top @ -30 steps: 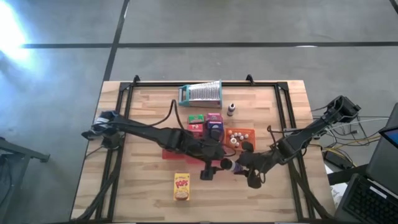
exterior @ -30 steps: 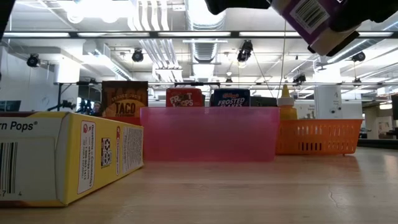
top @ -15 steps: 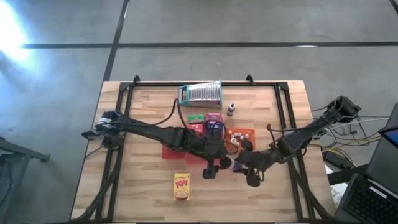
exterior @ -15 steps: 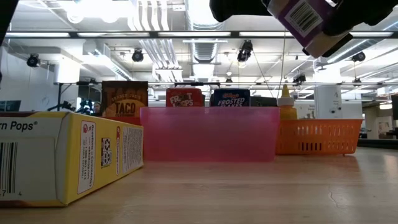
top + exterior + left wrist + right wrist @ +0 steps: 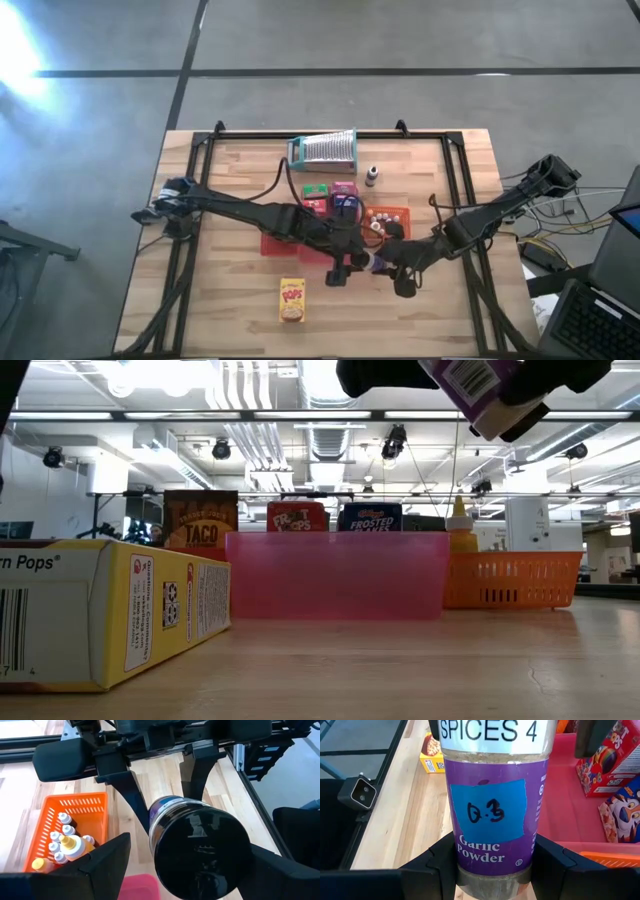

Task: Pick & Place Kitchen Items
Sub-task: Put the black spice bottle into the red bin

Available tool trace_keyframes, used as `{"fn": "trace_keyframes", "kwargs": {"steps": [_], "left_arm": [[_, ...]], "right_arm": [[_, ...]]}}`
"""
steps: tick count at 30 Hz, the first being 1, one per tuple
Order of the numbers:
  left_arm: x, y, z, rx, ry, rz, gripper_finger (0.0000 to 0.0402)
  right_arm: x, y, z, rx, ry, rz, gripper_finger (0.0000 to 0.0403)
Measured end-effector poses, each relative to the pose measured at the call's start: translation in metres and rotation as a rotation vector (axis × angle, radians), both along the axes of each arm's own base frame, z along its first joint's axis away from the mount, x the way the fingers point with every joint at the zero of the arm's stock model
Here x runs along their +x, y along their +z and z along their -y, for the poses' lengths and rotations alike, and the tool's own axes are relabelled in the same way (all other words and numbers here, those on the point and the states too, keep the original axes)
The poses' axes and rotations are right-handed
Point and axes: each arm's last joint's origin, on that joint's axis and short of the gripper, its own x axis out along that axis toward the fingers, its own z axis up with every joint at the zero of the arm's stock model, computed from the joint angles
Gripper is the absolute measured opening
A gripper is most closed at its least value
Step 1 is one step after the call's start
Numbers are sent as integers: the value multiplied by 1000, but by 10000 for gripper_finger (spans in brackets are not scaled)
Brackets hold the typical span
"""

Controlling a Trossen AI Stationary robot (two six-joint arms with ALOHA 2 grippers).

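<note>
High view: the orange basket (image 5: 392, 214) on my counter (image 5: 230, 290) holds small bottles; the red tray (image 5: 275, 245) holds boxes. Low view: the spice jar (image 5: 480, 390) hangs above the counter. Left wrist view: my left end effector (image 5: 170, 865) stands apart around the jar's black lid. Right wrist view: my right end effector (image 5: 492, 865) is clamped on the purple-labelled garlic powder jar.

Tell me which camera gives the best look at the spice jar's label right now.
The right wrist view: the spice jar fills it, purple label facing the camera, reading "Garlic Powder", held in the right gripper. The left wrist view shows only its dark lid end, the low view a tilted barcode corner, and the high view a purple speck.
</note>
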Motion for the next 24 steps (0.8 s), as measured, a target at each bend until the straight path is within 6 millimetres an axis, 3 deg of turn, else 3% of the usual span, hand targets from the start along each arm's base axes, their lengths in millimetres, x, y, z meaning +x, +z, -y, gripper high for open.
{"fn": "trace_keyframes", "kwargs": {"steps": [6,15,24], "left_arm": [[0,0,0,17,-15,0,298],[0,-1,1,25,-49,1,222],[-2,-2,1,43,-70,-19,230]], "right_arm": [[0,0,0,-1,1,0,178],[0,0,0,-1,1,0,181],[0,0,-1,-1,25,-1,261]]}}
